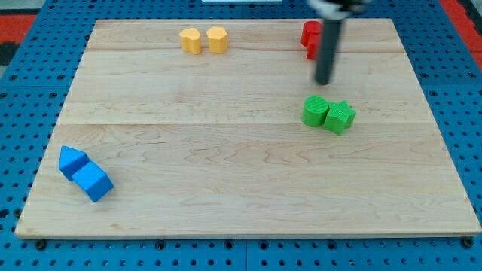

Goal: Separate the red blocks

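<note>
Two red blocks [309, 38] sit touching near the view's top right, partly hidden behind my rod, so their shapes are unclear. My tip [323, 81] rests on the board just below and slightly right of them, above the green blocks. The rod rises from the tip to the view's top edge.
A green cylinder [315, 111] and a green star [340, 117] touch right of centre. Two yellow blocks [191, 40] [217, 38] sit side by side at the top. Two blue blocks [72, 160] [94, 181] touch at bottom left. The wooden board [226, 165] lies on a blue pegboard.
</note>
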`<control>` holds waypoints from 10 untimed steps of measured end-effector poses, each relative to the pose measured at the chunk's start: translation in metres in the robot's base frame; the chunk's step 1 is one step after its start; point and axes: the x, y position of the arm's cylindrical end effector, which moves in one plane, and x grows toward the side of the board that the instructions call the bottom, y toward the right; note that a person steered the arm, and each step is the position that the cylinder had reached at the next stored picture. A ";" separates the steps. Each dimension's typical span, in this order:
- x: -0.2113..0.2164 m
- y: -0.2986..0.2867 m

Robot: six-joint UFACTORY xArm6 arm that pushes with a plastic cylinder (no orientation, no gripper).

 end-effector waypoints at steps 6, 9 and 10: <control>-0.060 -0.061; -0.068 -0.115; -0.068 -0.124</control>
